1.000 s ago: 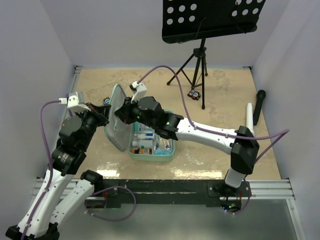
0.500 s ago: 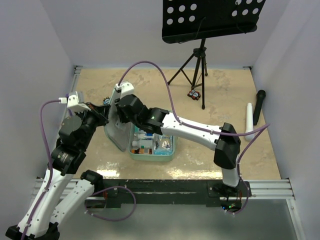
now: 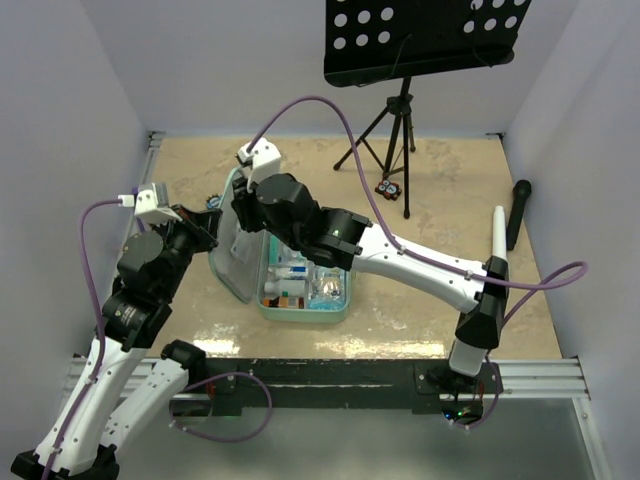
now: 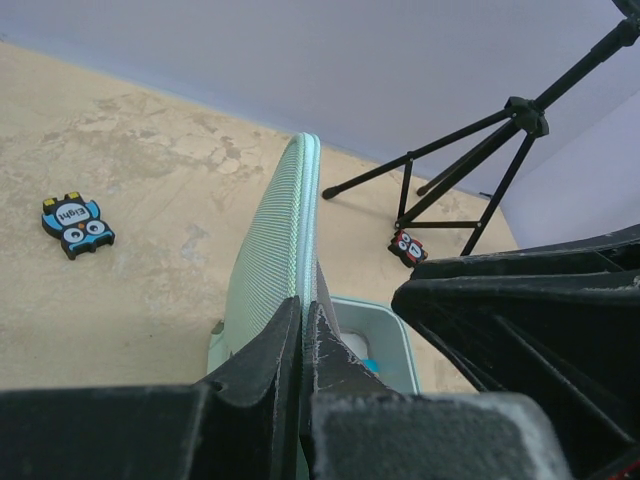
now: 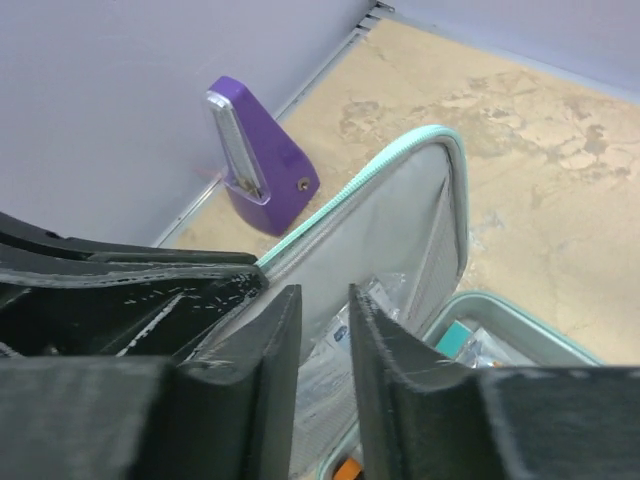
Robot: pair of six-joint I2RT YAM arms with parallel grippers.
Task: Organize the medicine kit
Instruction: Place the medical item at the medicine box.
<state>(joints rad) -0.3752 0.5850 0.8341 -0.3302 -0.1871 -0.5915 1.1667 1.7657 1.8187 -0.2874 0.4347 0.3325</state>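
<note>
The medicine kit point(image 3: 302, 312) is a mint-green case lying open in the middle of the table, its tray holding small boxes and packets. Its lid point(image 3: 232, 265) stands upright on the left side. My left gripper point(image 3: 213, 243) is shut on the lid's edge; in the left wrist view the lid point(image 4: 282, 225) runs edge-on between the closed fingers of that gripper point(image 4: 301, 305). My right gripper point(image 3: 241, 214) hovers at the lid's inner side. In the right wrist view this gripper point(image 5: 325, 300) is open with nothing between its fingers, facing the grey lining point(image 5: 390, 215) and packets in the lid pocket point(image 5: 352, 335).
A purple stand point(image 5: 258, 165) sits by the left wall behind the lid. A music stand's tripod point(image 3: 398, 150) is at the back, with a small red figure point(image 3: 389, 188) at its foot and a blue owl figure point(image 4: 77, 225) left of the lid. A black microphone point(image 3: 519, 212) and white tube point(image 3: 497, 232) lie far right.
My right gripper has opened and swung left, then a little back, along the lid's inner side. The left gripper still pinches the lid, which has not moved.
</note>
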